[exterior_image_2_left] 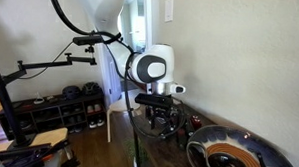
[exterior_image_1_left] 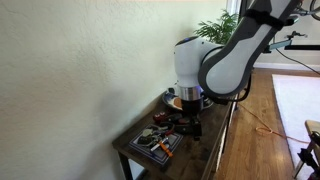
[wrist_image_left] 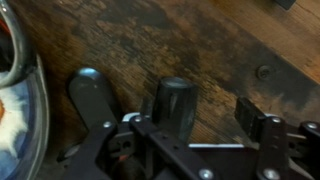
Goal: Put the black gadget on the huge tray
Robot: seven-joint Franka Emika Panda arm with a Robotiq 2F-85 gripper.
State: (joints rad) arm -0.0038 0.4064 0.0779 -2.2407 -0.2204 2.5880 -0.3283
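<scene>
Wrist view. The pincer [wrist_image_left: 165, 95] is shown with its jaws apart, straddling the black gadget [wrist_image_left: 176, 105], which appears to rest on the wooden desk [wrist_image_left: 150, 40]; contact with either finger cannot be confirmed. The huge tray [wrist_image_left: 18, 100] lies at 9 o'clock, near the gadget. The grasp is judged not yet in hand: closure is called for next, then a lift clearing the rim.

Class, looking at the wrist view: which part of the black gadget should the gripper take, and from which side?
Take the black gadget across its narrow body, coming straight down from above. It lies on the wooden table with bare wood either side, and it looks narrower than the gap of the open gripper, so a finger probably fits each side.
</scene>
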